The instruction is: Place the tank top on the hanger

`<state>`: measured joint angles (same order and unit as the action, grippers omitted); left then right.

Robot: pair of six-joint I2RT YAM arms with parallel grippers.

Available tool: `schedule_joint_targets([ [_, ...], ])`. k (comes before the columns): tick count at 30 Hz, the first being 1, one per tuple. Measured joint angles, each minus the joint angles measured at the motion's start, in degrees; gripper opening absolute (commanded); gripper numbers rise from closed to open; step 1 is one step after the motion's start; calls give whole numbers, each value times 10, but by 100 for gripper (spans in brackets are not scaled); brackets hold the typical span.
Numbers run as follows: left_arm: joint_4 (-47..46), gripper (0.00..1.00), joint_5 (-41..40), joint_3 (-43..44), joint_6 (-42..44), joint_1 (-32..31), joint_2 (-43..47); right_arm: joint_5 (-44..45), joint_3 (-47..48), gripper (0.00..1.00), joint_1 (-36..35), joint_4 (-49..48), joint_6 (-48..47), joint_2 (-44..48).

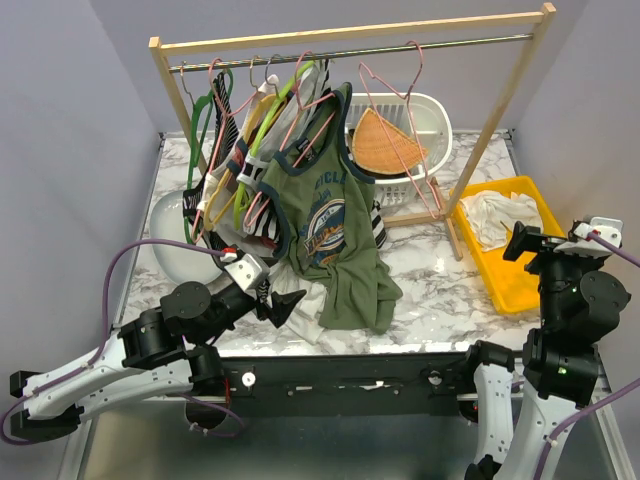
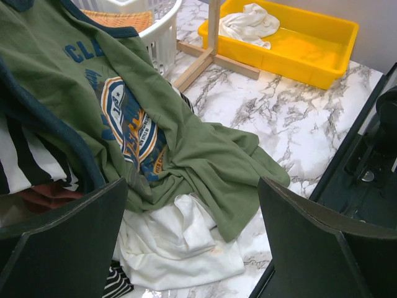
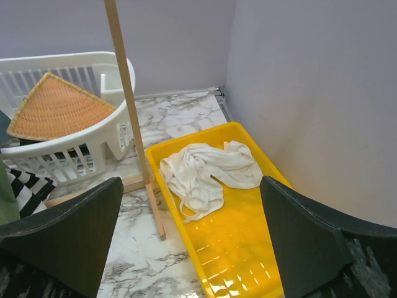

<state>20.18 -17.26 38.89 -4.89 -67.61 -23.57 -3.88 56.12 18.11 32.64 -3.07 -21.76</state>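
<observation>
Right hand (image 3: 189, 239) | wide open, empty | tank top (image 3: 208, 174) — just ahead, crumpled in yellow bin (image 3: 245, 251)

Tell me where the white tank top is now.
Seen from the right wrist view, the white tank top lies crumpled in the yellow tray on the right side, beside the wooden rack's post.
</observation>
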Motion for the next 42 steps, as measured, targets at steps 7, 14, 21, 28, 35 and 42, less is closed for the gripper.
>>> schedule_joint_targets([
  [7,0,99,0,0,0,1,0,-13,-1,100,0,0,-25,-1],
  [14,0,99,4,0,2,3,0,-79,-1,100,0,1,-106,-37],
  [21,0,99,12,0,3,5,-3,-94,-13,99,2,-25,-130,-229],
  [28,0,99,23,0,3,13,-5,-148,-10,91,49,-51,-121,-446],
  [35,-6,99,71,0,0,61,-18,-176,76,78,71,-61,-115,-624],
  [42,-18,99,158,0,-14,152,-36,-179,190,66,71,-52,-102,-781],
])
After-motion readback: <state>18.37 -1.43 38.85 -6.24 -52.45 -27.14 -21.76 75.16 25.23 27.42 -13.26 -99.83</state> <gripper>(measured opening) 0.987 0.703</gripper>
